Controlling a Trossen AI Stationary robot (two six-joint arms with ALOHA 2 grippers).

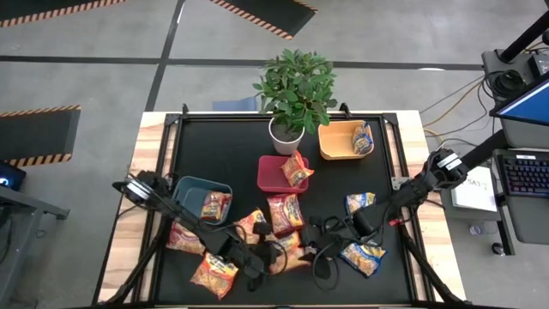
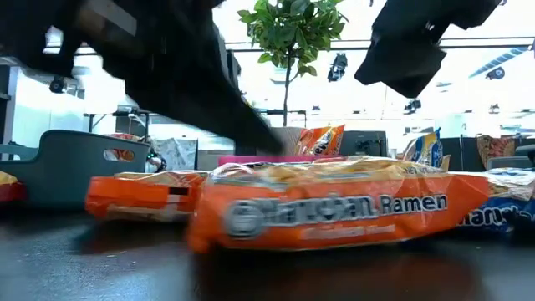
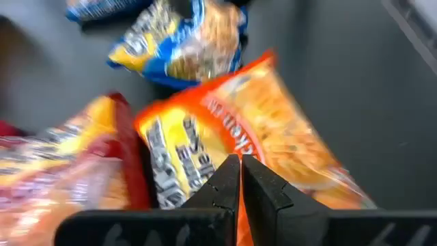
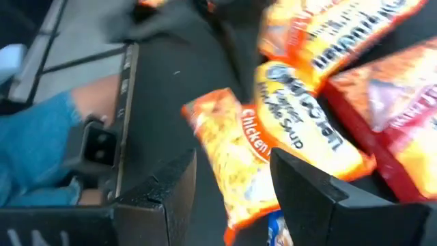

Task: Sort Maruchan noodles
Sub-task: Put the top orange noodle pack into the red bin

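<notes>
Now my right gripper (image 4: 232, 184) hangs with fingers parted over an orange noodle packet (image 4: 235, 160) on the black mat (image 1: 223, 142), not gripping it. Left gripper (image 3: 240, 179), pinched empty, sits over the same orange packet.

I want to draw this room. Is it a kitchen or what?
Probably a robot lab or workshop, not a kitchen: striped hazard tape marks the floor, a keyboard sits beside the black table, and cables trail nearby.
</notes>
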